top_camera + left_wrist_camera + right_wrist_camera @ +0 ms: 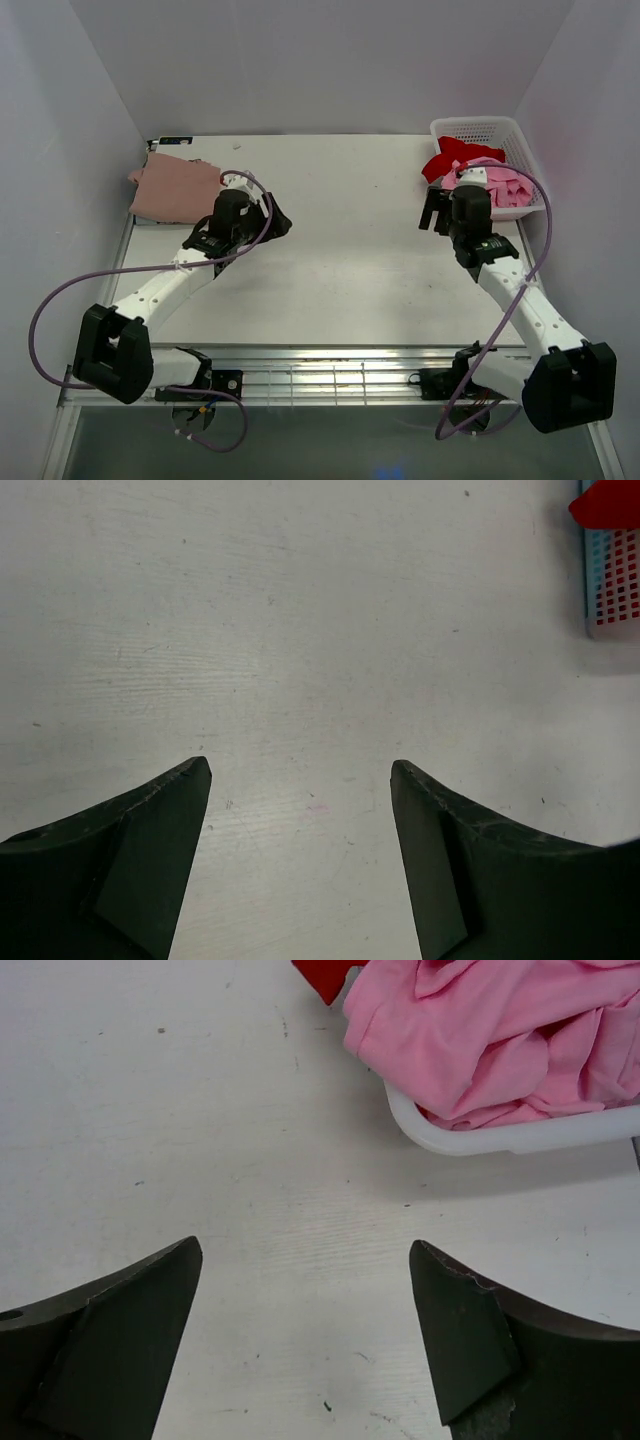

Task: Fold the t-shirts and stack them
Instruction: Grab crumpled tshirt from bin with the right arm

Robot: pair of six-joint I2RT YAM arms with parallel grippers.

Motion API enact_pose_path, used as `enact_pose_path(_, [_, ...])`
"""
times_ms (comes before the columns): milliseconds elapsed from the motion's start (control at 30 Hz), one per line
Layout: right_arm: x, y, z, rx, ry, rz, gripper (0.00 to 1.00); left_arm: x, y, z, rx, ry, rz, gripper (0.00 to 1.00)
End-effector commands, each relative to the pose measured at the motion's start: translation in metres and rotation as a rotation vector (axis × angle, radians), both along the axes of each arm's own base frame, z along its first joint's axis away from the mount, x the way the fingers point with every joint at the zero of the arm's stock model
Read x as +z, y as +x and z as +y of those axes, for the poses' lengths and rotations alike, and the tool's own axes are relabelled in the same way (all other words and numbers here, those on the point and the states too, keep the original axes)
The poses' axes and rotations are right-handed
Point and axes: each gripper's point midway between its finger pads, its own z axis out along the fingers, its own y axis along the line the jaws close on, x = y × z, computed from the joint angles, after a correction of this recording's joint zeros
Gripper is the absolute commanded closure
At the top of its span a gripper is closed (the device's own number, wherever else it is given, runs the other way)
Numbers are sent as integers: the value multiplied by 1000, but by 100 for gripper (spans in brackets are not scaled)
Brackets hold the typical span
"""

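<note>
Left of my left tool (300, 767) lies a folded t-shirt (175, 190). Right of my right tool (305, 1247), t-shirts (500, 185) fill the basket (490, 128).

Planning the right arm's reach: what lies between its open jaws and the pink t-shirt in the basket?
Only bare table, then the basket and its white rim, with the pink t-shirt bulging over it; the right wrist view shows this.

No readable text — no labels, brands, numbers in any view.
</note>
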Motion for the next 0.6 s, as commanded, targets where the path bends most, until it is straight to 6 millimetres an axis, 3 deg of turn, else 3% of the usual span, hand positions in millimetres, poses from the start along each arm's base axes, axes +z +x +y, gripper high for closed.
enact_pose_path(0, [22, 40, -16, -84, -82, -80, 10, 33, -3, -3, -55, -21, -122, 17])
enact_pose_path(67, [17, 61, -28, -134, -151, -75, 8, 32, -7, -4, -71, -25, -122, 17])
enact_pose_path(133, [14, 75, -37, -157, -179, -64, 0, 31, -10, -3, -74, -25, -126, 17])
enact_pose_path(167, [6, 86, -39, -166, -195, -55, 3, 26, -13, -1, -75, -18, -121, 17])
enact_pose_path(200, [15, 95, -42, -176, -211, -70, 5, 31, -15, 0, -76, -22, -139, 17])
enact_pose_path(267, [5, 109, -50, -195, -234, -38, 12, 30, -20, 4, -69, -14, -153, 17])
enact_pose_path(300, [11, 116, -52, -197, -242, -48, 14, 31, -21, 6, -66, -11, -159, 17])
enact_pose_path(433, [-3, 129, -61, -210, -261, -13, 30, 31, -24, 12, -53, 3, -181, 17])
enact_pose_path(567, [-16, 137, -59, -192, -255, 11, 34, 33, -25, 14, -51, 11, -188, 17])
